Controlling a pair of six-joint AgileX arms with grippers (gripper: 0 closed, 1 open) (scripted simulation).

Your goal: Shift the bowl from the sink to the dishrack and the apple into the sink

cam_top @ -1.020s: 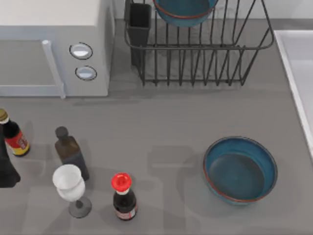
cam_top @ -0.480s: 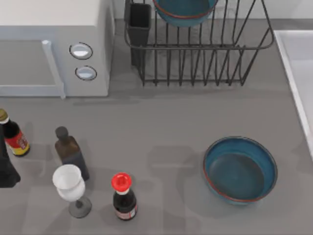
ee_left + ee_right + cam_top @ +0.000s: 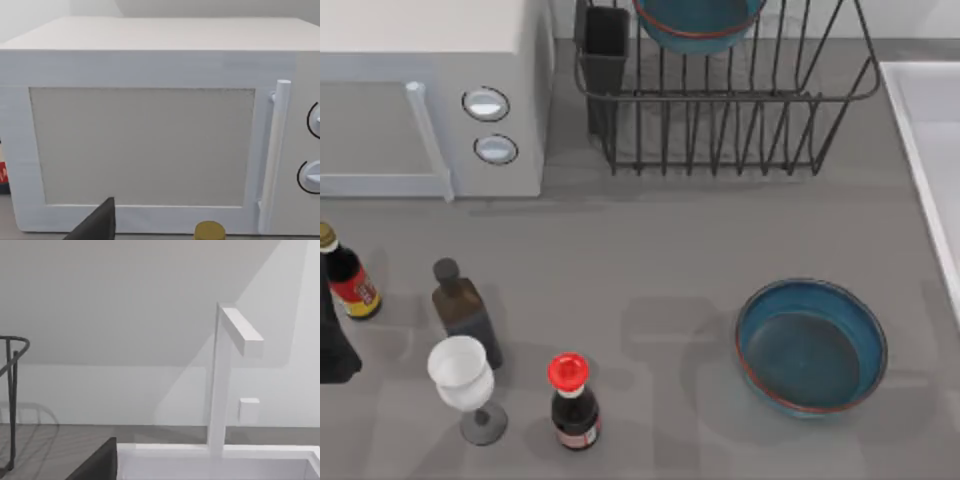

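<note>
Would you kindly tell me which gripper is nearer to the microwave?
Left. The left gripper sits before the microwave, by the yellow-capped bottle; the right gripper is over at the sink.

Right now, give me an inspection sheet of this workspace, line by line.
Surface: grey table, bare at the middle.
Job's things: one blue bowl upright on the table near the sink; a matching second bowl in the dishrack; apple, nothing seen.
Clutter: microwave, red-capped bottle, dark bottle, red-labelled bottle, white goblet.
Grippers: left arm at the table's left edge; a dark part at the right wrist view's edge.
Cables: nothing seen.
Surroundings: white tap over the sink, plain wall.
</note>
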